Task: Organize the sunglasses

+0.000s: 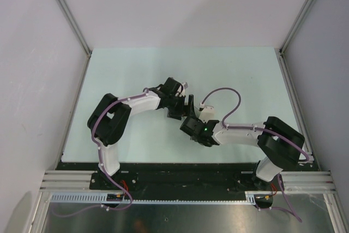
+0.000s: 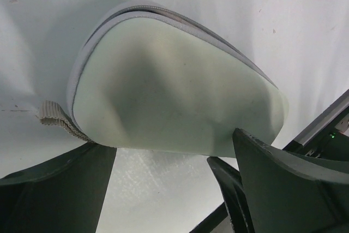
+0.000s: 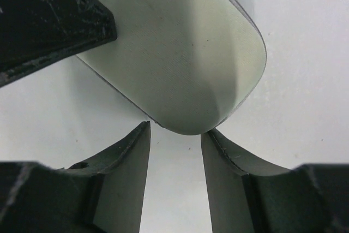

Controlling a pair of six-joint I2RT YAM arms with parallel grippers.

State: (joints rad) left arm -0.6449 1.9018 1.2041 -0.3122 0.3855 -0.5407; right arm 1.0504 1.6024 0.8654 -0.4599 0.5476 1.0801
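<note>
You cannot see the sunglasses in any view. They may be inside the case (image 2: 174,80), but nothing shows it, so treat their place as unknown. The case lies near the middle of the surface (image 1: 136,69), a little toward the near edge, hidden from above by both hands. Your left hand (image 2: 173,148) is spread wide with its tips at the case's long near side, and I cannot tell whether it bears on the case or merely touches it. Your right hand (image 3: 176,129) has its fingers close together, flanking one rounded end of the case. Whether they pinch it is not clear, and only bare surface shows in the gap between them. The likeliest trouble is a slip: a rounded end gives a narrow pinch little to bite, so a pull could let the case pop free or pivot. Next is a clash, since one finger (image 3: 49,20) of the left hand sits just beside the right hand over the case, so move one at a time. If the sunglasses are inside, a hard squeeze could bend the thin frame. The ribbed loop (image 2: 54,117) at one end could catch a fingertip. For room, the far edge, both far corners and the left and right edges lie well apart from the hands, and the near edge is the tight side.
</note>
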